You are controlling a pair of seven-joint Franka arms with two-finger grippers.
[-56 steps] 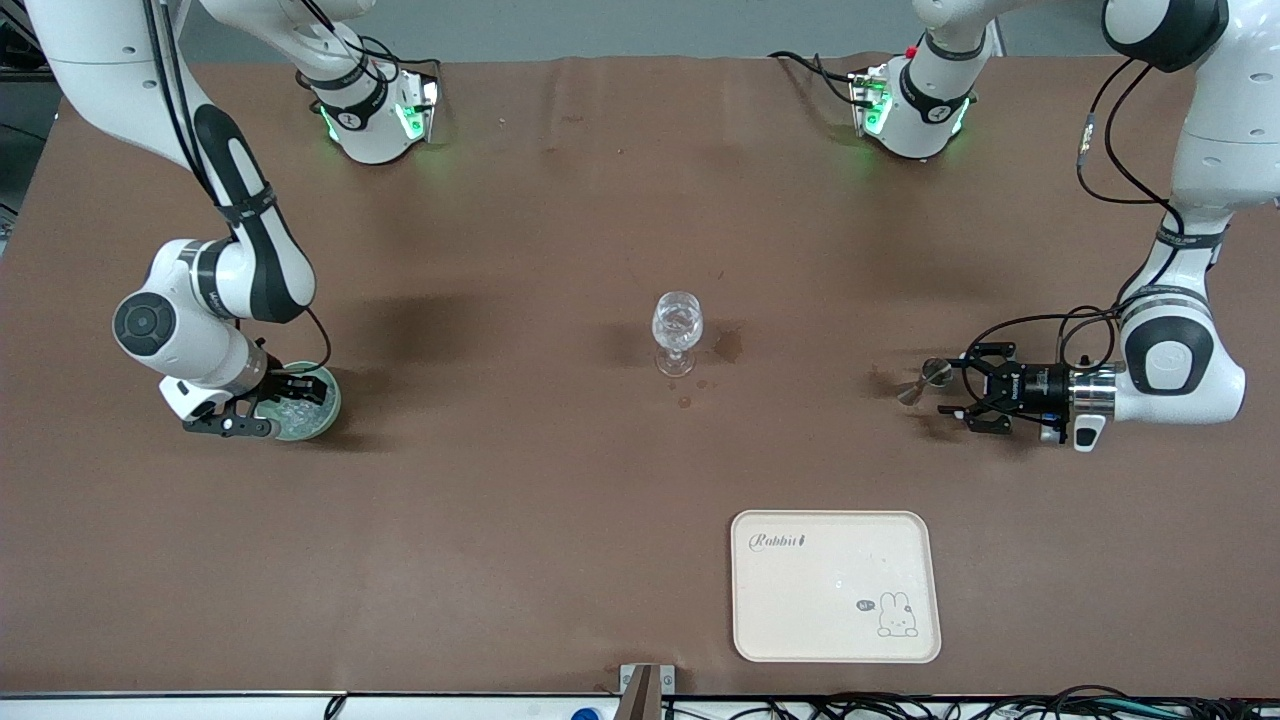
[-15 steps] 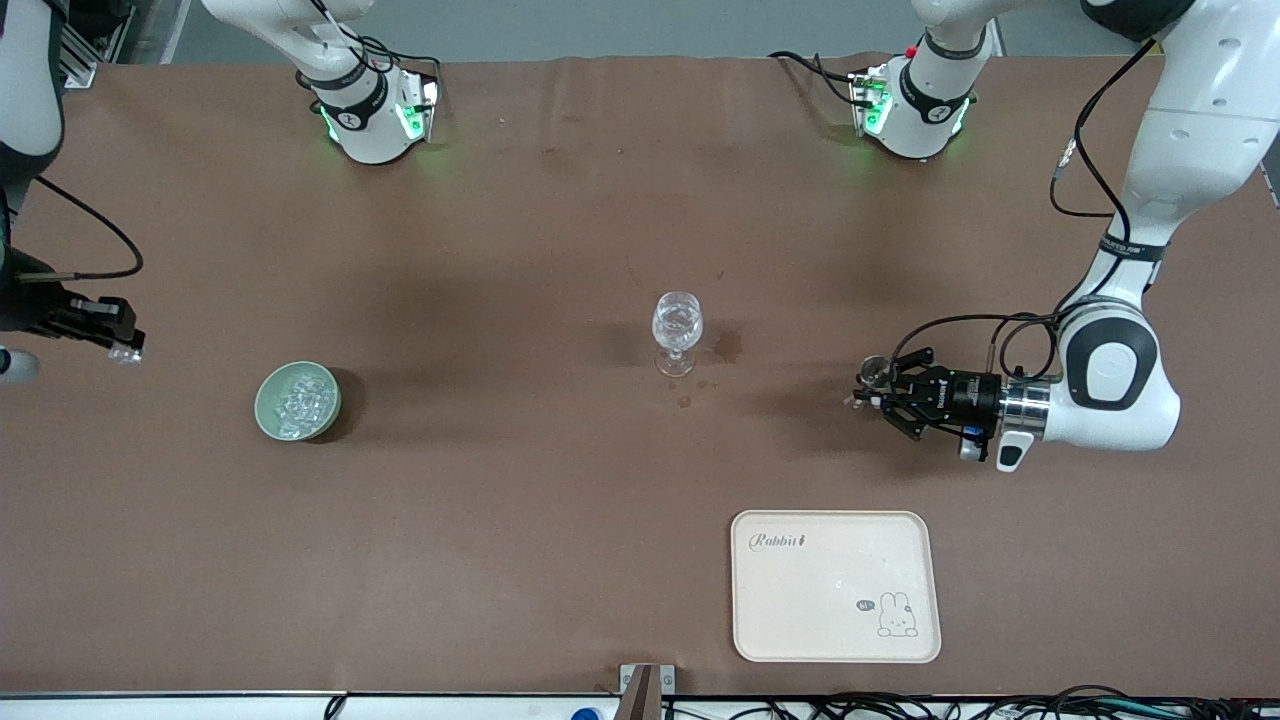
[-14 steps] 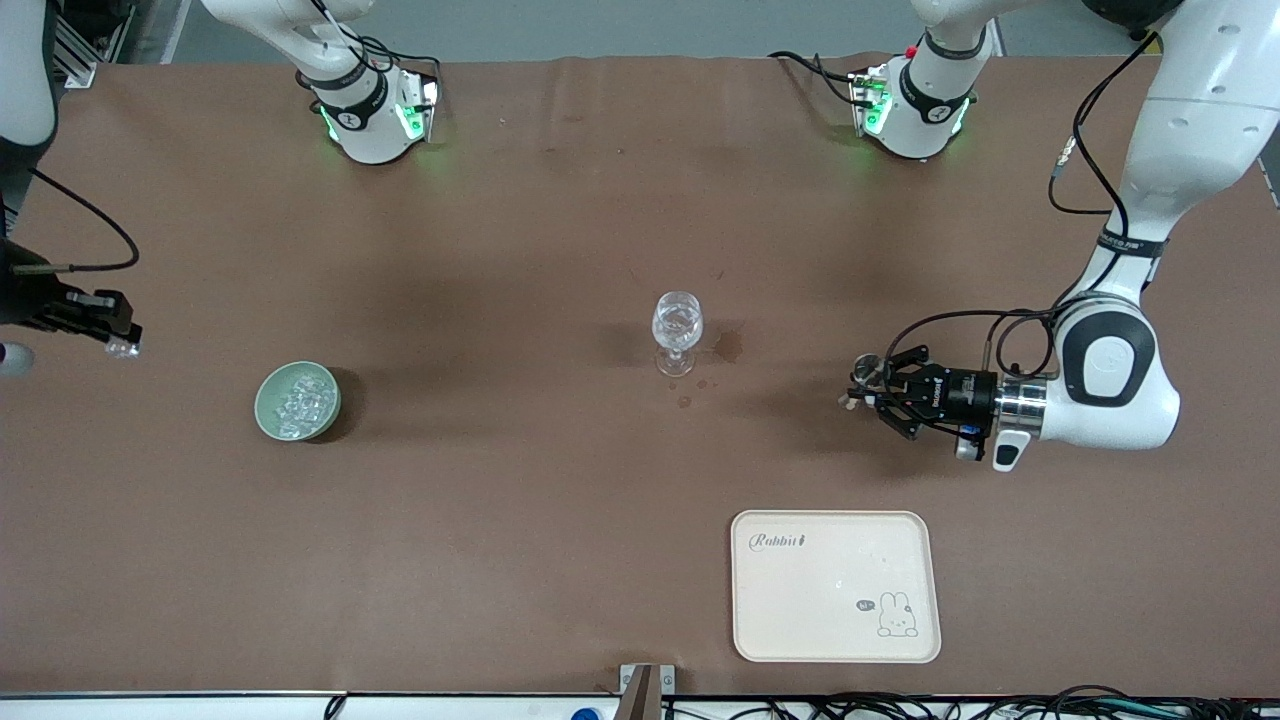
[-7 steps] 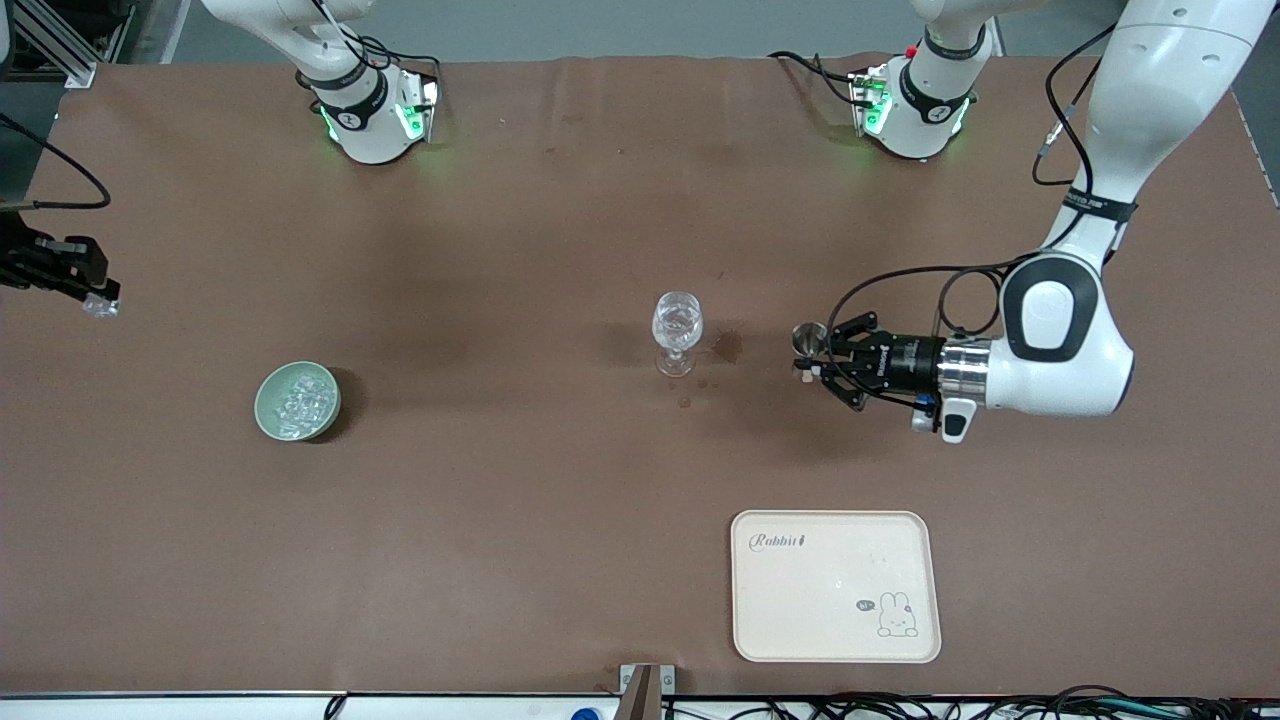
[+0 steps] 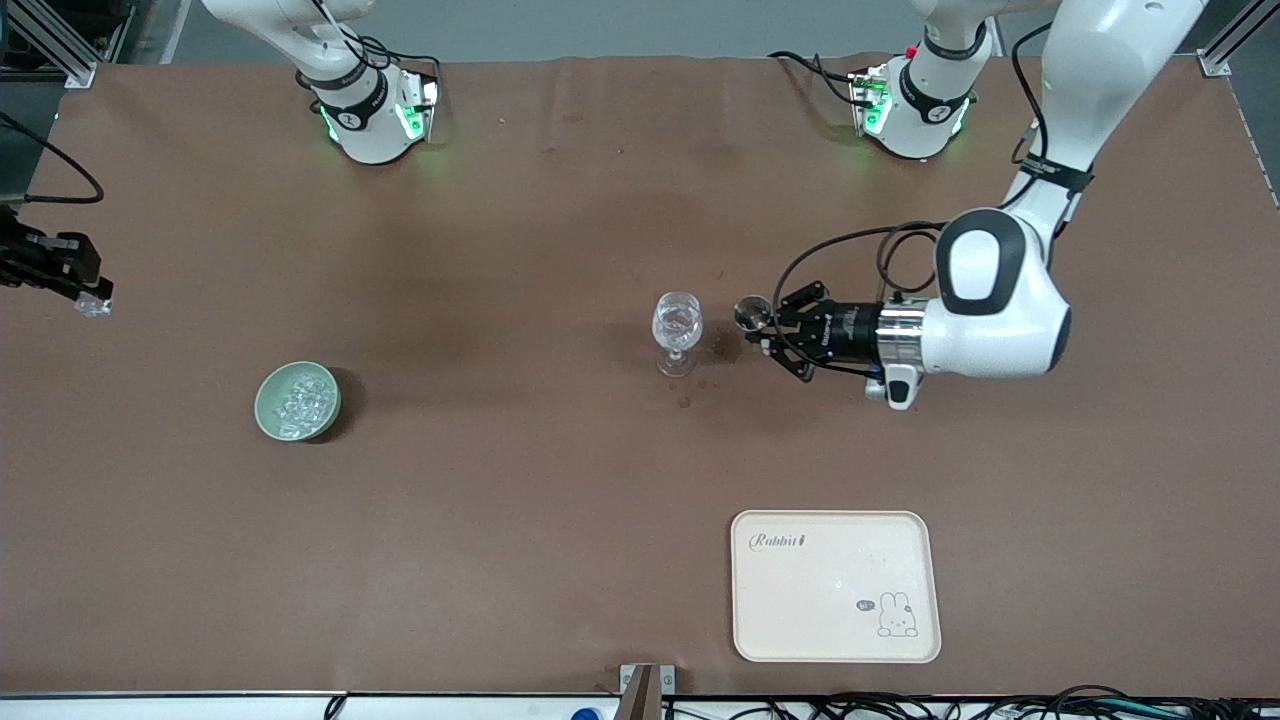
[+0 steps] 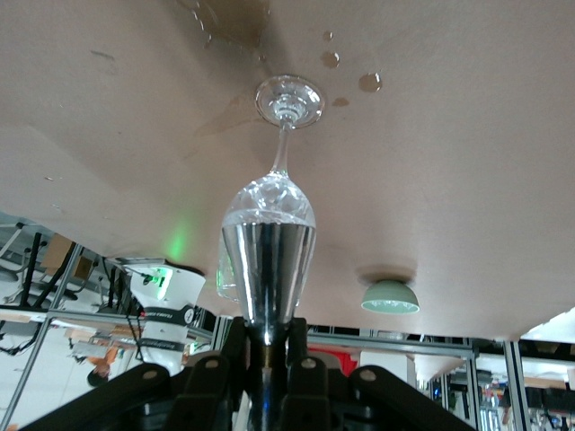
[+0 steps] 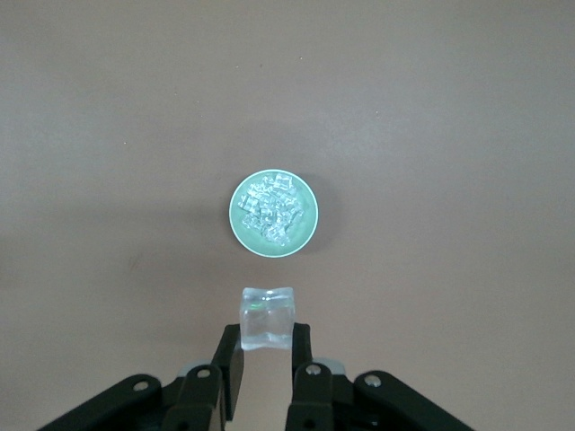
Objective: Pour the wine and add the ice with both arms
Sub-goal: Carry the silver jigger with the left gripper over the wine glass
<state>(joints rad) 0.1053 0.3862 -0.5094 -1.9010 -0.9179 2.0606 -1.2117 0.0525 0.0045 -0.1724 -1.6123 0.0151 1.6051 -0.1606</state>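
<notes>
A clear stemmed wine glass point(image 5: 677, 330) stands at the table's middle, with some clear liquid in it. My left gripper point(image 5: 772, 331) is shut on a small steel measuring cup point(image 5: 750, 314) and holds it beside the glass, at its rim's height. In the left wrist view the cup point(image 6: 268, 269) sits between the fingers point(image 6: 238, 346), with the glass point(image 6: 272, 199) just past it. My right gripper point(image 5: 88, 297) is shut on one clear ice cube point(image 7: 267, 317), high over the right arm's end of the table. The pale green bowl point(image 7: 273, 214) of ice point(image 5: 297, 401) lies below it.
A cream tray point(image 5: 835, 585) with a rabbit print lies nearer the front camera, toward the left arm's end. Wet spots point(image 5: 727, 346) mark the brown cloth beside the glass. The two arm bases point(image 5: 375, 115) stand along the edge farthest from the front camera.
My left gripper has carried the steel cup across to the wine glass. My right gripper rose out of the bowl with an ice cube and moved almost straight up above it.
</notes>
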